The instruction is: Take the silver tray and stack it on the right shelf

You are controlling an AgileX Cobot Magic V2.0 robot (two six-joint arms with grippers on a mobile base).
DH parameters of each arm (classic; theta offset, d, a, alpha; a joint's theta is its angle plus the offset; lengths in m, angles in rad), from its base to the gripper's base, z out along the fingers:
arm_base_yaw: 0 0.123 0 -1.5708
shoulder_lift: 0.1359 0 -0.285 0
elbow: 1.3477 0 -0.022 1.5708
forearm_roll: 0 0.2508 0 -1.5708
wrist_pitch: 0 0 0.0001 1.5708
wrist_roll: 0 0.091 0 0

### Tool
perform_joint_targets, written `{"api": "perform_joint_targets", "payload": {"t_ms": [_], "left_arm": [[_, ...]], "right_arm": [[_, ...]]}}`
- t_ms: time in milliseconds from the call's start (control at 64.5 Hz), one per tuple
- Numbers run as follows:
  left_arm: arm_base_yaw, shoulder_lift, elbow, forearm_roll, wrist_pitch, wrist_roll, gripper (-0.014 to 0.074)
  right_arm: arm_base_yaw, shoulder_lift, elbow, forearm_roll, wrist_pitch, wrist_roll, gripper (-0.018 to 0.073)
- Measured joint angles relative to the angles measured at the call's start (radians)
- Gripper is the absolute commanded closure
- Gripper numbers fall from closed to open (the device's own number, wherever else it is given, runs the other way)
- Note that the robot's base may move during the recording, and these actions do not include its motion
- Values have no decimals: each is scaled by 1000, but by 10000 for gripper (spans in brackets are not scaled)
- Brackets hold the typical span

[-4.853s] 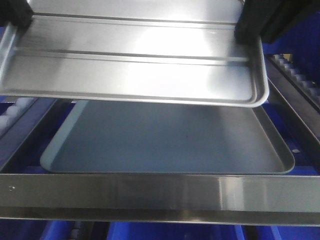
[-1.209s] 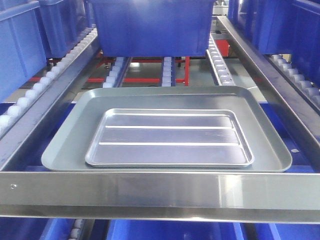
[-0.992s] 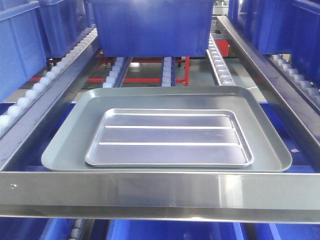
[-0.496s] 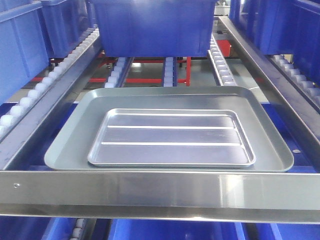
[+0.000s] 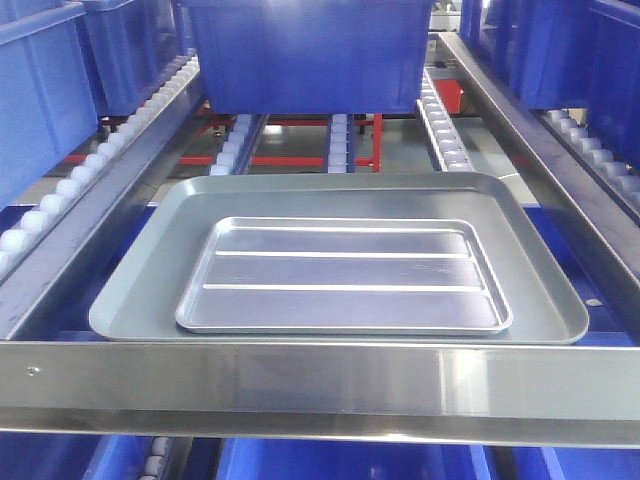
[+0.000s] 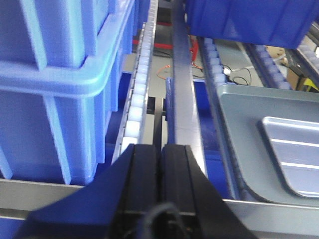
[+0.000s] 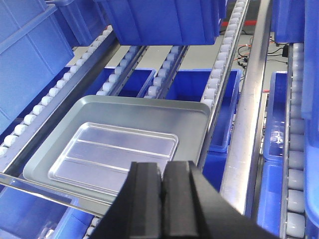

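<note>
The shiny silver metal tray (image 5: 343, 274) with two long ridges lies flat inside the bigger dull grey-green tray (image 5: 150, 262). Both sit on the steel roller shelf (image 5: 320, 382), just behind its wide front bar. A big blue plastic bin (image 5: 305, 52) stands farther back on the same shelf. More blue bins (image 5: 40, 90) stand to the left.

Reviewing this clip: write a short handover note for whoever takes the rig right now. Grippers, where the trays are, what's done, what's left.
Left gripper: shut, empty, off to the left of the trays.
Right gripper: shut, empty, above the shelf's front.
Silver tray: lies flat inside the larger grey-green tray on the right shelf, behind its front crossbar; nothing grips it.
Done: the silver tray is stacked.
Left: nothing on the tray; only parking the arms, if wanted.
</note>
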Motion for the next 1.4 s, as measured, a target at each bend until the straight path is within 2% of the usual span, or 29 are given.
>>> {"api": "perform_joint_targets", "payload": {"t_ms": [109, 248, 1101, 1178, 1287, 1349, 1395], "left_arm": [[1, 0, 41, 16, -119, 2, 688], [-6, 0, 43, 46, -188, 2, 688], [-8, 0, 43, 49, -192, 2, 688], [-8, 0, 43, 49, -192, 2, 688], [-8, 0, 43, 49, -192, 2, 688], [-8, 0, 43, 49, -192, 2, 688], [-8, 0, 43, 49, -192, 2, 688]], "right_arm": [[0, 0, 0, 0, 0, 0, 493], [0, 0, 0, 0, 0, 0, 493], [0, 0, 2, 0, -2, 0, 493], [-2, 0, 4, 0, -24, -25, 493], [-59, 0, 47, 32, -113, -142, 493], [-140, 0, 89, 120, -172, -235, 493], [-232, 0, 136, 206, -211, -323, 493]]}}
